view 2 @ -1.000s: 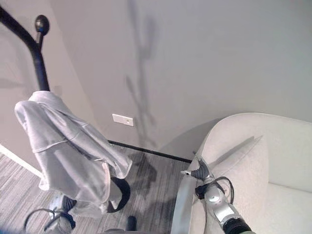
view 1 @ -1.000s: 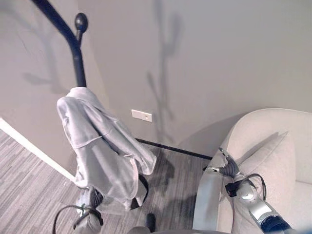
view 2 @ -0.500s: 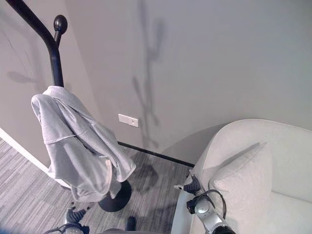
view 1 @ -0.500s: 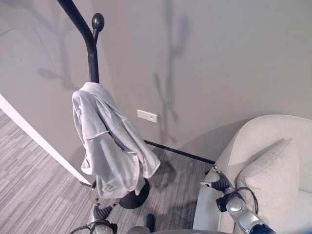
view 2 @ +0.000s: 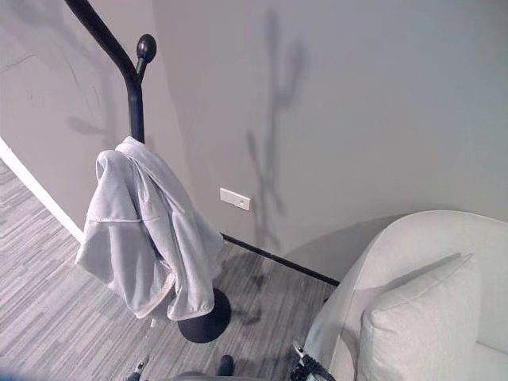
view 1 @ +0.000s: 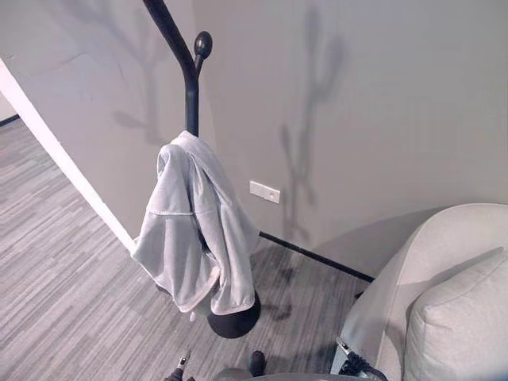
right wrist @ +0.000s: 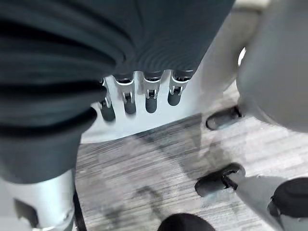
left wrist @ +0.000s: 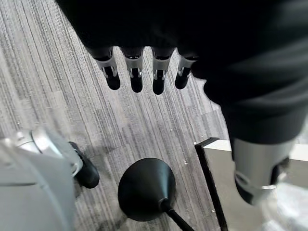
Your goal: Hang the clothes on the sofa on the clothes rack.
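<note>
While the grey jacket (view 1: 194,230) hangs draped over the black clothes rack (view 1: 189,95) at the left centre of the left eye view, the sofa (view 1: 444,302) sits at the lower right with a cushion (view 1: 464,329) on it. The jacket looks soft and light, likely to slip off a smooth hook, so the collar or shoulder fold seems the safest place to hold.

In the right eye view the jacket hangs clear of the floor, above the rack's round base (view 2: 205,321), and no other clothes lie on the visible part of the sofa.

In the left wrist view the left robot hand (left wrist: 144,72) hangs empty, fingers straight, over the floor near the base.

In the right wrist view the right robot hand (right wrist: 139,96) is likewise relaxed and holds nothing.

Against the earlier frames, the whole picture has shifted, so the camera has moved, and both arms have dropped towards the bottom edge.
</note>
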You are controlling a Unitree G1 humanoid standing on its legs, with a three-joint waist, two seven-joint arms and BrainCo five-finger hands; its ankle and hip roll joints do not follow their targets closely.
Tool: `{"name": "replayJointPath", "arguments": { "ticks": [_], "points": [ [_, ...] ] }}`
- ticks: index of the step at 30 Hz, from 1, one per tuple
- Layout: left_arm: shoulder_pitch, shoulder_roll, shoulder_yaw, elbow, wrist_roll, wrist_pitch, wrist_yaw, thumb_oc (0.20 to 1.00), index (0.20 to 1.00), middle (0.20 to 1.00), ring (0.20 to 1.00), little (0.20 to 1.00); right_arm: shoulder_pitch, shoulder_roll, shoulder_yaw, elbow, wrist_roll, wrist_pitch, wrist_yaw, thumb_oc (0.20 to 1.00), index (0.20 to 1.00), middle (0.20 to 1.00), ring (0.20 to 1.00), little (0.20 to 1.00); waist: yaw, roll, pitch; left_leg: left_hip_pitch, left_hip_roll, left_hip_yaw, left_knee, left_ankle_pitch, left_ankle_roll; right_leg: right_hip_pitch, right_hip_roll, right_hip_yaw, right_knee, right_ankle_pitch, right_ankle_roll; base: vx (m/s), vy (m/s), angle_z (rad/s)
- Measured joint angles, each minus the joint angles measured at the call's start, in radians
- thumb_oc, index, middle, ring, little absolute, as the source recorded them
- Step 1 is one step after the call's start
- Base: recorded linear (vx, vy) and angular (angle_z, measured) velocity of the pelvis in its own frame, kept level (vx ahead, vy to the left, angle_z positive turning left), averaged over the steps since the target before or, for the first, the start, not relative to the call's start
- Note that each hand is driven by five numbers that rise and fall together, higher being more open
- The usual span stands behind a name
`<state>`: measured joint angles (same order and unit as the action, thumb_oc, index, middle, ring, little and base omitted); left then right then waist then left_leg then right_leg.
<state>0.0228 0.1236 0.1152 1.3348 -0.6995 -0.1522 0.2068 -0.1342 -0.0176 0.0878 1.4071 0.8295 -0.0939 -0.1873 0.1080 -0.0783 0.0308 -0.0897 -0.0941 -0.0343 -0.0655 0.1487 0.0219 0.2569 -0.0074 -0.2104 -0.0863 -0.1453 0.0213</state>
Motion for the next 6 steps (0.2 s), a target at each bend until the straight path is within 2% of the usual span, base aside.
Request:
{"name": "replayJointPath", "arguments": {
  "ticks": [6],
  "points": [
    [-0.003, 0.013, 0.000, 0.001, 0.000, 0.003, -0.031, 1.000, 1.000, 1.000, 1.000, 1.000, -0.011, -0.013, -0.022, 0.041, 0.057, 0.022, 0.053, 1.000, 1.000, 1.000, 1.000, 1.000, 0.006, -0.014, -0.010, -0.012, -0.007, -0.016, 0.002, 0.000, 0.000, -0.004, 0.000, -0.022, -0.002, 0.000, 0.000, 0.01, 0.020, 0.10]
  ]
}}
